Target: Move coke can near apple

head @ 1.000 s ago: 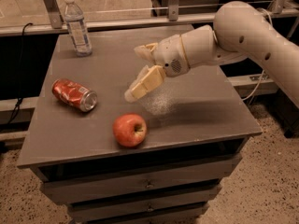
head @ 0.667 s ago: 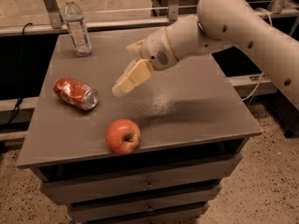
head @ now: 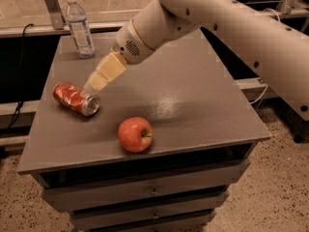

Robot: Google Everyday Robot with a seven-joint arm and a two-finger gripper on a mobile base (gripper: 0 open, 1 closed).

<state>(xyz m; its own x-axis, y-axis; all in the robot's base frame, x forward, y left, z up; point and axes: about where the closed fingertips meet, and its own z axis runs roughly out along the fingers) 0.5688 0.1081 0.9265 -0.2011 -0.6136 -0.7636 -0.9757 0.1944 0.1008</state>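
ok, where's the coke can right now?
In the camera view, the coke can lies on its side at the table's left, up-left of the apple, with the gripper close over it.

No legible text.
White marks on the coke can [head: 72, 97] near the left edge are unreadable; the gripper [head: 92, 84] hangs just above it.

The coke can [head: 76, 98] is crumpled red metal with a shiny silver end; the apple [head: 135, 135] has smooth, faintly glossy skin. The gripper [head: 96, 81] — matt tan, plastic-looking — hangs just over the can, left on the table [head: 203, 115], whose grey top is matt with a dull sheen. The far-left water bottle [head: 79, 27] is clear plastic.
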